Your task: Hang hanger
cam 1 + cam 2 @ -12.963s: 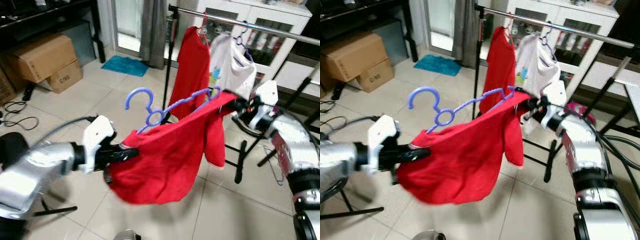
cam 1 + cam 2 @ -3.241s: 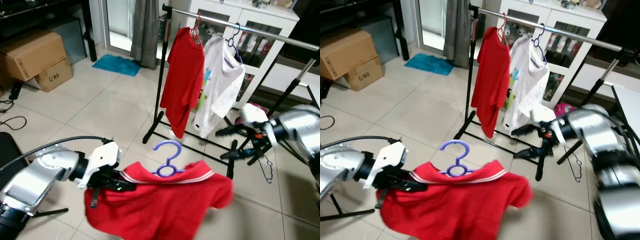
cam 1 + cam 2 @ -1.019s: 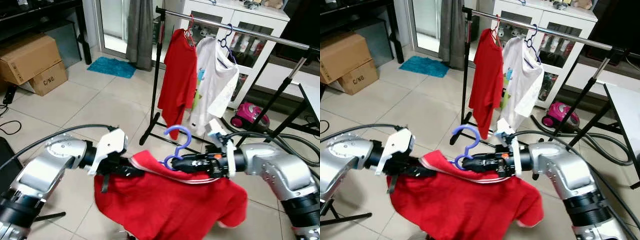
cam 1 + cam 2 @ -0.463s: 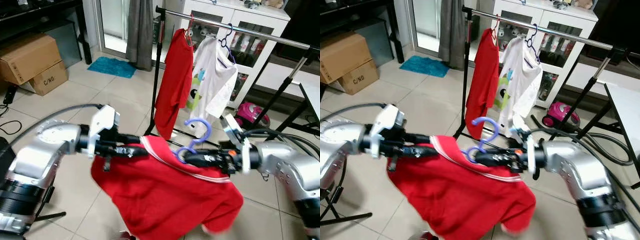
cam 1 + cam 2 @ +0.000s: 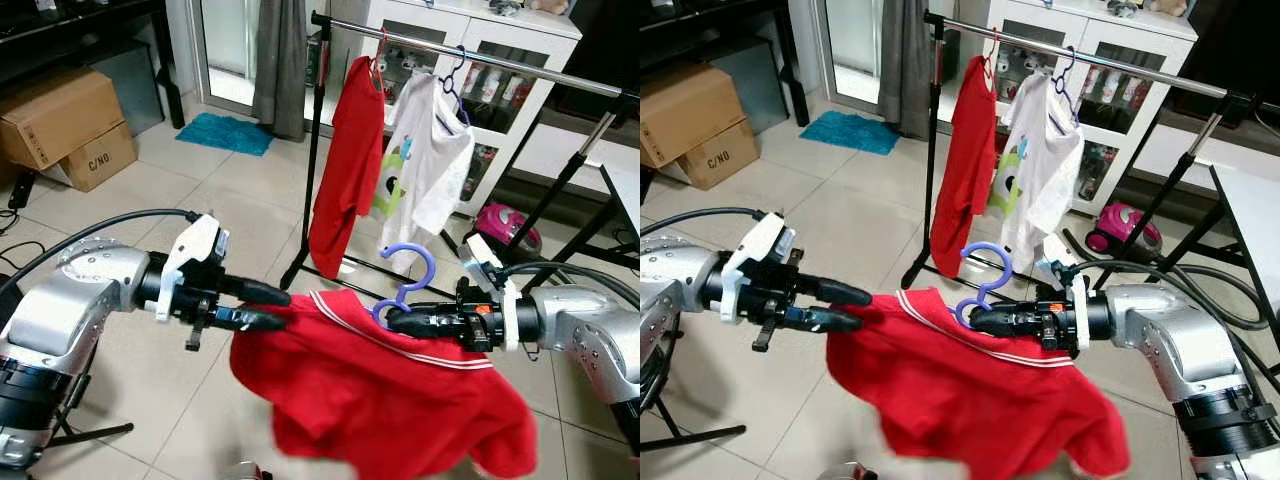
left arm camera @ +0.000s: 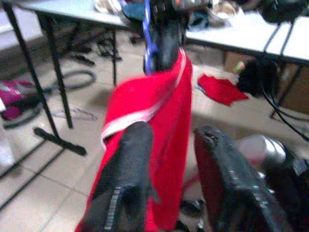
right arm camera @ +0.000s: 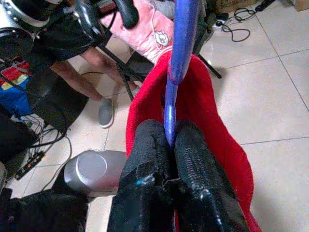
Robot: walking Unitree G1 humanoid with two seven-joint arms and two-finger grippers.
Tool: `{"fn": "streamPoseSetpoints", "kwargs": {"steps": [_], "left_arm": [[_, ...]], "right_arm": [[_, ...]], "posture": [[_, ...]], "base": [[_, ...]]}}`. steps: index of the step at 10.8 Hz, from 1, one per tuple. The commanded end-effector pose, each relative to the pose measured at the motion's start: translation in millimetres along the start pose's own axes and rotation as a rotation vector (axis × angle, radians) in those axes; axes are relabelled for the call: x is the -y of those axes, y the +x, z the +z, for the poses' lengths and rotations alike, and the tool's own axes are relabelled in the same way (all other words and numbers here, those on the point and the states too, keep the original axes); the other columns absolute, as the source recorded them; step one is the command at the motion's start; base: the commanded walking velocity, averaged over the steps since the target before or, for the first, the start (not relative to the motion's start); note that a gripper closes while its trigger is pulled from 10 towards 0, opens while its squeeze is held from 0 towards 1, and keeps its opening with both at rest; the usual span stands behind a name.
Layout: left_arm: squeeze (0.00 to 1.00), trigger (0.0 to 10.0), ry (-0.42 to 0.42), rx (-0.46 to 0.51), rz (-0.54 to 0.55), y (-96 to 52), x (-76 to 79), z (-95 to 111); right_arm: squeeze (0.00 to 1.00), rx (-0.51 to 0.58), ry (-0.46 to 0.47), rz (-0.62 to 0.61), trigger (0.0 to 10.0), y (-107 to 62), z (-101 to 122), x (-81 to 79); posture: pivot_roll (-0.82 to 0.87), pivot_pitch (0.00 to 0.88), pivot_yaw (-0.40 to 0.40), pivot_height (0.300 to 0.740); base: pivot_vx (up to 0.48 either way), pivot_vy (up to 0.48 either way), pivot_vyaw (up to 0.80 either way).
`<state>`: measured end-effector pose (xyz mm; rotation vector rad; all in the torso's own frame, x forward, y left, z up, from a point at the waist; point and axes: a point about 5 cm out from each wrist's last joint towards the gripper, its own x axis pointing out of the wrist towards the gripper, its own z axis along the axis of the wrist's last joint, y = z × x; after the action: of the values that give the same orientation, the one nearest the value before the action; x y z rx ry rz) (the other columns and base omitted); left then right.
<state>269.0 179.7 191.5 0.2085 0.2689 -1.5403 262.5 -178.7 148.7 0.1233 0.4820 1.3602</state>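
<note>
A red shirt [image 5: 400,400] with a white-striped collar hangs on a purple hanger [image 5: 410,268]. My right gripper [image 5: 392,322] is shut on the hanger's neck just below the hook, as the right wrist view shows close up [image 7: 169,129]. My left gripper [image 5: 282,309] is open at the shirt's left shoulder; in the left wrist view [image 6: 173,131] the red cloth lies in the wide gap between its fingers. Behind stands the clothes rack [image 5: 470,52], with a red shirt [image 5: 345,170] and a white shirt [image 5: 425,160] hanging from its bar.
Cardboard boxes [image 5: 62,118] and a blue mat [image 5: 228,133] lie at the back left. A pink vacuum [image 5: 497,228] and hoses sit behind the rack's black legs [image 5: 300,265], before a white cabinet [image 5: 520,40]. A person's leg [image 7: 77,77] shows in the right wrist view.
My left gripper has opened and let go of the shirt's shoulder, which has dropped. The shirt now hangs from the hanger alone. The right gripper has carried the hanger slightly right.
</note>
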Motion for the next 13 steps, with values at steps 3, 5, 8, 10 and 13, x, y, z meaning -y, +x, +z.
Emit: {"fn": "streamPoseSetpoints", "kwargs": {"steps": [3, 5, 8, 10, 13], "left_arm": [[0.0, 10.0, 0.028, 0.142, 0.25, -10.3, -13.4, 21], [0.0, 10.0, 0.01, 0.119, 0.433, -8.9, -14.7, 9], [0.0, 10.0, -0.148, 0.192, 0.903, 15.5, -21.9, -25], [0.0, 10.0, -0.17, 0.22, 1.04, 20.5, -18.0, -33], [0.0, 10.0, -0.165, 0.205, 1.183, 27.3, -12.4, -39]], "right_arm": [[0.0, 0.054, 0.02, -0.308, 0.0, -8.7, -6, 26.6], [0.0, 0.202, 0.041, -0.548, 0.0, -7.5, -3, 36.7], [0.0, 0.373, 0.116, -1.011, 10.0, -7.4, -15, 38.4], [0.0, 0.325, 0.128, -1.181, 10.0, -4.4, -20, 34.7], [0.0, 0.325, 0.121, -1.28, 10.0, 2.5, -26, 35.4]], "posture": [[0.1, 0.0, -0.066, 0.74], [0.11, 0.0, -0.078, 0.74], [0.1, 0.0, -0.061, 0.74], [0.1, 0.0, -0.044, 0.74], [0.1, 0.0, -0.048, 0.74]], "base": [[0.0, 0.0, 0.0], [0.0, 0.0, 0.0], [0.0, 0.0, 0.0], [0.0, 0.0, 0.0], [0.321, 0.0, 0.0]]}}
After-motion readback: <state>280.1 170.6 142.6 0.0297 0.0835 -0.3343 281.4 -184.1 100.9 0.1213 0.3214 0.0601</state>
